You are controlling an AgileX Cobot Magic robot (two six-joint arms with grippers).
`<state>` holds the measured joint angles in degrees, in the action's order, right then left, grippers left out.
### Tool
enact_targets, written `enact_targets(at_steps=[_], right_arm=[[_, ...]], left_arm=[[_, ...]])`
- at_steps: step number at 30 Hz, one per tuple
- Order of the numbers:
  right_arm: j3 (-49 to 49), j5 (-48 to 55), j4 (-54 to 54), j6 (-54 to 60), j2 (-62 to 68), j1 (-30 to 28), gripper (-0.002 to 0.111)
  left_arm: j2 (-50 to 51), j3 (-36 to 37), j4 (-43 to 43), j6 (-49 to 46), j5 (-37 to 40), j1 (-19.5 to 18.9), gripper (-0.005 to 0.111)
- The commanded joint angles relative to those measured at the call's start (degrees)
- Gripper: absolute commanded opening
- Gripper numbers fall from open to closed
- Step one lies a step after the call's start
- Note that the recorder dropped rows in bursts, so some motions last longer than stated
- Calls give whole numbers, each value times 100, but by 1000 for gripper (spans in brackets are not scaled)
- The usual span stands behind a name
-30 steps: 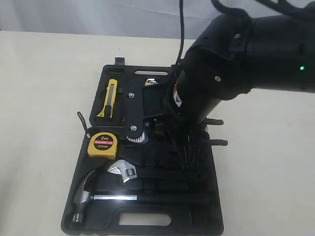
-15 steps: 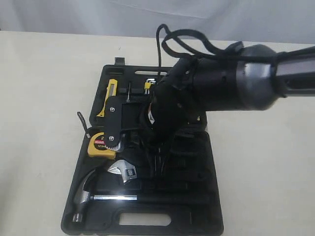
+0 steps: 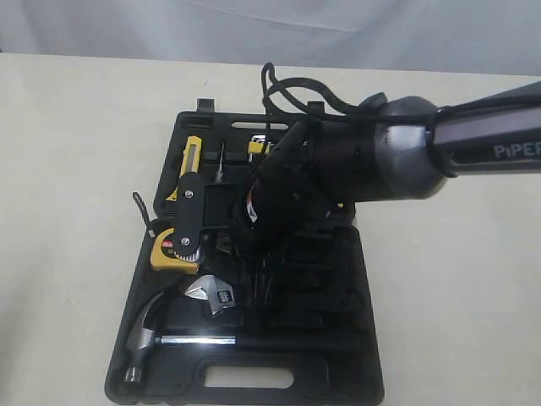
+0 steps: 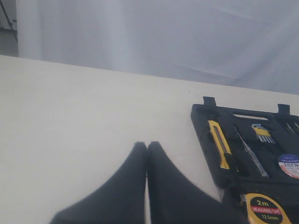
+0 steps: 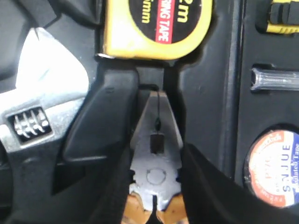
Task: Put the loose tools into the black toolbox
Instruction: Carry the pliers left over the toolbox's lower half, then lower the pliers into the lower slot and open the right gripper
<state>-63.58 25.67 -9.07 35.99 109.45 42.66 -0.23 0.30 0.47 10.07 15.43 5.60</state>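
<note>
The beige worktop [image 3: 68, 127] is carrying the black toolbox [image 3: 372, 364], which is lying open and flat. The right arm [image 3: 397, 161] is reaching in from the right of the exterior view and covering the middle of the case. The silver claw hammer [image 3: 148, 334] is sitting in the near half beside the handle cutout [image 3: 249, 376], an adjustable wrench [image 3: 215, 296] just beside it. The yellow-black utility knife [image 3: 193, 165] is resting in a slot in the far half. The yellow 2m tape measure [image 5: 159, 23] is sitting by the case's left edge, and the dark tape roll [image 5: 275, 168] (its round label is facing up) is lying in a pocket of the case. The right tool [image 5: 156, 135] is clamping the pliers [image 5: 156, 172] by the steel head, nose pointing at the tape measure and close to it; whether they are seated in a slot I cannot tell. The left tool [image 4: 146, 145] is hovering over bare worktop beside the case, closed up tight on nothing.
</note>
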Motion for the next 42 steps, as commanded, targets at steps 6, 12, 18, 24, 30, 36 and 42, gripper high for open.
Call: enact_targets(at_steps=[6, 12, 18, 24, 30, 36, 42], right_arm=[[-27, 47, -29, -387, -42, 11, 69], [-27, 112, -7, -524, -254, 11, 50], [-27, 1156, -58, -382, -672, 219, 0], [-27, 1466, -47, -1346, -1239, 897, -1], [-27, 2563, -957, -3146, -1457, 2032, -1], [-27, 2513, -1227, -5560, -1457, 2807, -1], [-27, 2258, -1236, -5886, -1286, 3066, -1]], left_arm=[[23, -30, -47, -2, 18, 33, 0], [23, -30, -47, -2, 18, 33, 0], [23, -30, -47, -2, 18, 33, 0], [23, -30, -47, -2, 18, 33, 0], [23, -30, -47, -2, 18, 33, 0], [23, -30, -47, -2, 18, 33, 0], [23, -30, -47, -2, 18, 33, 0]])
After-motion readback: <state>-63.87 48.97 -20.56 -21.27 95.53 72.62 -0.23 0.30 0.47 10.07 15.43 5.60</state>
